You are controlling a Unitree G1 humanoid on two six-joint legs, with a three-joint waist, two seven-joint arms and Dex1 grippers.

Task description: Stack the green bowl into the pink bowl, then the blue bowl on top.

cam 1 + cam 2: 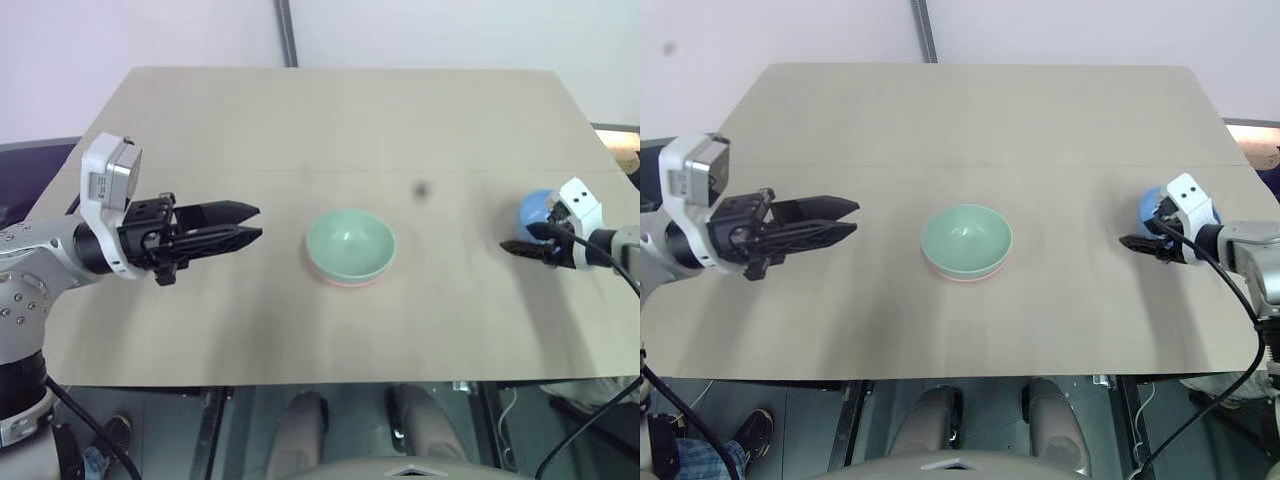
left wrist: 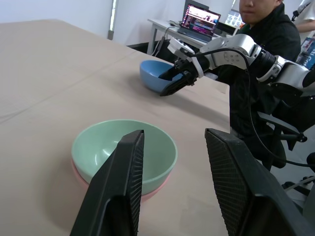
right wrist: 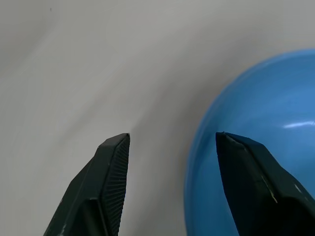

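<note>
The green bowl (image 1: 350, 243) sits nested inside the pink bowl (image 1: 345, 281) near the middle of the tan counter (image 1: 300, 130), only a thin salmon rim showing beneath it. The blue bowl (image 1: 537, 209) stands well apart from the pair, close to the counter's right edge.

The right claw (image 3: 172, 140) straddles the blue bowl's rim, its jaws parted: one black finger (image 3: 110, 167) lies outside over the bare counter, the other over the bowl's inside. Whether either finger touches the rim cannot be told, and the bowl rests on the counter, not lifted. In the left wrist view the same claw (image 2: 172, 81) is seen from the side, its tips dipping at the bowl's near edge.

The left claw (image 1: 245, 222) hangs above the counter to the left of the stacked bowls, pointing level toward them, its jaws a moderate way apart and holding nothing.

Beyond the counter's right side, a person in a dark jacket (image 2: 266, 34) sits near a desk carrying an open laptop (image 2: 199, 19).
</note>
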